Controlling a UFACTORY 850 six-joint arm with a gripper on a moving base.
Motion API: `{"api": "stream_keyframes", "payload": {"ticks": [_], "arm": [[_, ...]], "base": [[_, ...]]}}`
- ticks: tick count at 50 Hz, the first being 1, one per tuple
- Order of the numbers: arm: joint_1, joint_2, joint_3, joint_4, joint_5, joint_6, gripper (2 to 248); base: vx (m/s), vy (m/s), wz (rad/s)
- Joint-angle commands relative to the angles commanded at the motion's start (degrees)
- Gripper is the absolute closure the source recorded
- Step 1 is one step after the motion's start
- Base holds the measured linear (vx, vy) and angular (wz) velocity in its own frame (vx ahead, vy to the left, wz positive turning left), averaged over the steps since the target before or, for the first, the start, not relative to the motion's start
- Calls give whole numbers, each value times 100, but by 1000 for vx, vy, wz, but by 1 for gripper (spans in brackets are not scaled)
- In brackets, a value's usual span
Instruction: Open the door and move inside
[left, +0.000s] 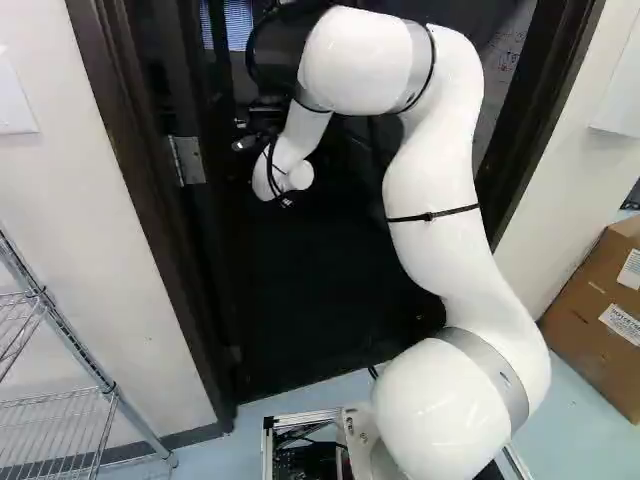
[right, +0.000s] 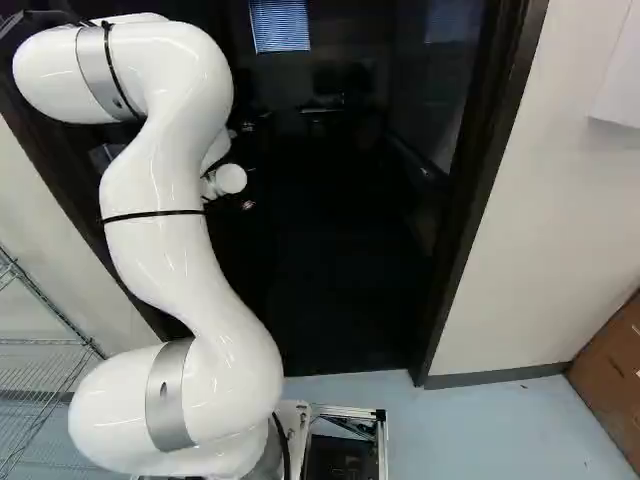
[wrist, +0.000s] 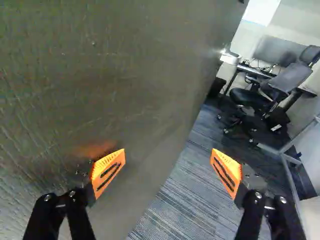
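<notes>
Carpet (wrist: 185, 200) runs on into the room. Door (wrist: 115, 75) swung inward, at the gripper (wrist: 167, 161); jaws wide, holding nothing. Pad contact: cannot tell. Judgement: push lightly against the face, don't pinch; creep the base forward, arm and elbow clear of the door frame (right: 475, 200).

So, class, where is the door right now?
In the wrist view, the door stands ahead of the open jaws, behind one orange pad; its edge runs between the two pads, with striped carpet beyond.
</notes>
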Motion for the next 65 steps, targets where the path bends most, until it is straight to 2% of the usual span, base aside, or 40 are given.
{"api": "stream_keyframes", "payload": {"ticks": [12, 32, 65], "arm": [[82, -178, -237, -215, -74, 0, 3], [88, -200, -267, -242, -82, 0, 3], [-266, 398, 525, -129, -82, 0, 3]], "base": [[0, 0, 0], [0, 0, 0], [0, 0, 0]]}}
